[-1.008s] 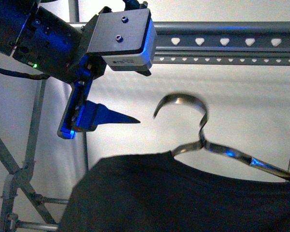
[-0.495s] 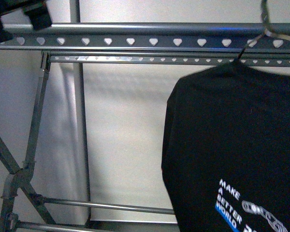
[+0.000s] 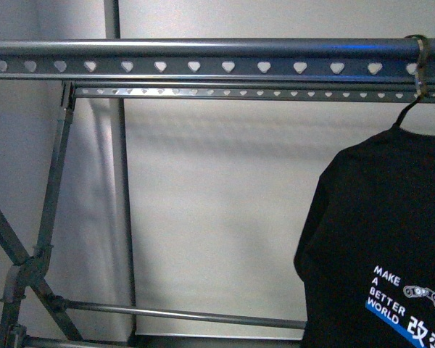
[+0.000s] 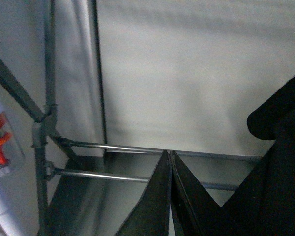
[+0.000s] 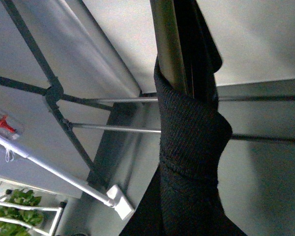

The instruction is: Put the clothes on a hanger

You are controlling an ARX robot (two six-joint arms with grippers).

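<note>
The black T-shirt (image 3: 391, 239) with white "MAKE A BETTER WORLD" print hangs at the right of the front view on a shiny coat hanger. The coat hanger's hook (image 3: 418, 64) sits over the top rail of the grey rack (image 3: 203, 58), which has heart-shaped holes. Neither arm shows in the front view. In the right wrist view the shirt's fabric (image 5: 191, 147) wraps the coat hanger's metal arm (image 5: 168, 49); my right gripper is shut on them, its jaws hidden under the cloth. My left gripper (image 4: 168, 154) is shut and empty, low beside the shirt (image 4: 280, 167).
The rack's slanted legs (image 3: 14, 254) and lower crossbars (image 3: 188, 314) stand at the left and bottom, with a pale wall behind. A white pole with a flat head (image 5: 69, 179), a green plant (image 5: 14, 211) and a white bottle with orange bands (image 4: 2, 142) are off to the side.
My left arm has left the front view. The coat hanger and shirt rose and moved right, and the hook now sits over the top rail.
</note>
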